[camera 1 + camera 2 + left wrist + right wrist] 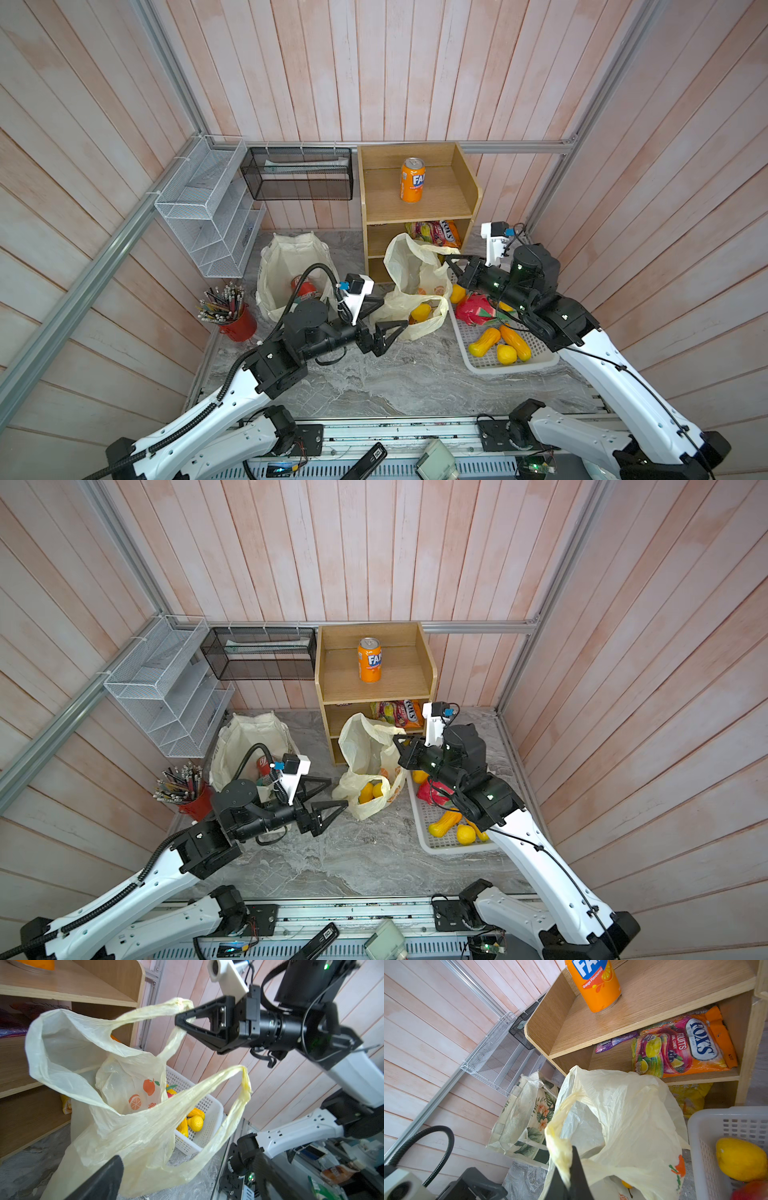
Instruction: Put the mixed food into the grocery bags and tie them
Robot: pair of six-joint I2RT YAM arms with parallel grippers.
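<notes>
Left gripper (pixel 338 791) is hanging wide open and empty just beside the plastic bag (pixel 415 270), the cloth tote (pixel 282 257) to its left carrying the red can (pixel 305 286); the bag is sitting mid-table with yellow fruits (pixel 420 311) lying inside. Right gripper (pixel 179 1021) is clamping tight on one handle (pixel 145 1012); the film is looking thin, limp and slippery, so gathering the free handle (pixel 245 1082) near its top is likely serving best; loose fruits (pixel 507 354) are waiting in the basket (pixel 511 368).

On my marble desk (pixel 395 374) I see a cream tote (pixel 282 266) beside my left claw (pixel 392 312) and the plastic bag (pixel 409 270) just ahead of it. A white basket (pixel 511 368) sits below my right claw (pixel 449 262), with a wooden shelf unit (pixel 440 195) beyond.
</notes>
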